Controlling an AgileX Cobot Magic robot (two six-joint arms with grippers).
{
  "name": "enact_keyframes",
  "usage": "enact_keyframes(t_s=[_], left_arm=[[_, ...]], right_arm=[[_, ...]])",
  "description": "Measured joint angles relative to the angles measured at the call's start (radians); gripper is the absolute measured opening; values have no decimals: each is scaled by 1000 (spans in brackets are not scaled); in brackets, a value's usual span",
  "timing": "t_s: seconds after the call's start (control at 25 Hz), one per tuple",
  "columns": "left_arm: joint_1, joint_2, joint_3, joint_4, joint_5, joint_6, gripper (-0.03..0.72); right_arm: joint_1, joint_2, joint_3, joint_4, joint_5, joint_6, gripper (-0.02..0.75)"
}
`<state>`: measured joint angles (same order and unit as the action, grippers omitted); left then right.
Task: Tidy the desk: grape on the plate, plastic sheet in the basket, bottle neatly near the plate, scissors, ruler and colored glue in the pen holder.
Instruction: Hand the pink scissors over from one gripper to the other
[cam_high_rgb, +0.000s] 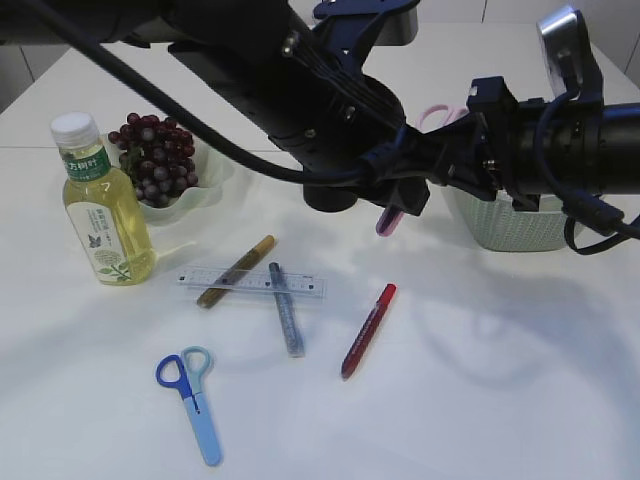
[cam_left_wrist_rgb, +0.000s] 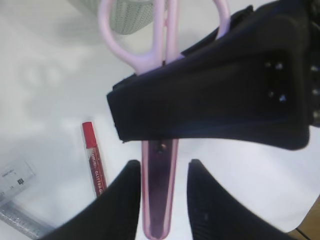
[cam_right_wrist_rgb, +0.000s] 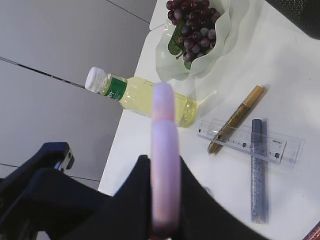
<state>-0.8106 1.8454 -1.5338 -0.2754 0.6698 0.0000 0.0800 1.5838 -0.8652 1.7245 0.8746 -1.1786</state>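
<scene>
Pink plastic scissors (cam_left_wrist_rgb: 162, 75) hang in the air above the white counter (cam_high_rgb: 480, 380), caught between two black robot arms that meet near the middle of the scene. The right gripper (cam_right_wrist_rgb: 162, 220) is clamped on the scissors near the pivot, handle loops pointing away from it. The left gripper (cam_left_wrist_rgb: 162, 200) has its fingers (cam_left_wrist_rgb: 125, 200) parted on either side of the closed blades, not pressing them. This looks like a hand-over in mid-air, or one arm steadying the tool for the other. To do it well, whichever arm receives should close fully before the other lets go, and the blades should point down for the drop into the dark pen holder (cam_high_rgb: 330, 195), which sits mostly hidden behind the arms. A pale green woven basket (cam_high_rgb: 500, 225) stands just behind the right arm. Grapes (cam_high_rgb: 155, 160) already lie on the pale green plate (cam_high_rgb: 205, 190) at the far left, with the bottle (cam_high_rgb: 100, 205) of yellow drink upright just beside it. On the counter lie a clear ruler (cam_high_rgb: 250, 283), a gold glue pen (cam_high_rgb: 237, 270) and a silver glue pen (cam_high_rgb: 285, 308) crossing it, a red glue pen (cam_high_rgb: 368, 330), and blue scissors (cam_high_rgb: 192, 400) nearest the camera. No plastic sheet is visible.
</scene>
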Motion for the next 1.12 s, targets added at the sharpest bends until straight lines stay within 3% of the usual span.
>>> enact_keyframes(t_s=[0.6, 1.12], left_arm=[[2, 0, 0, -40, 15, 0, 241], [25, -5, -71, -63, 162, 0, 242]], right_arm=[[0, 0, 0, -8, -4, -20, 80], [0, 0, 0, -52, -73, -46, 80]])
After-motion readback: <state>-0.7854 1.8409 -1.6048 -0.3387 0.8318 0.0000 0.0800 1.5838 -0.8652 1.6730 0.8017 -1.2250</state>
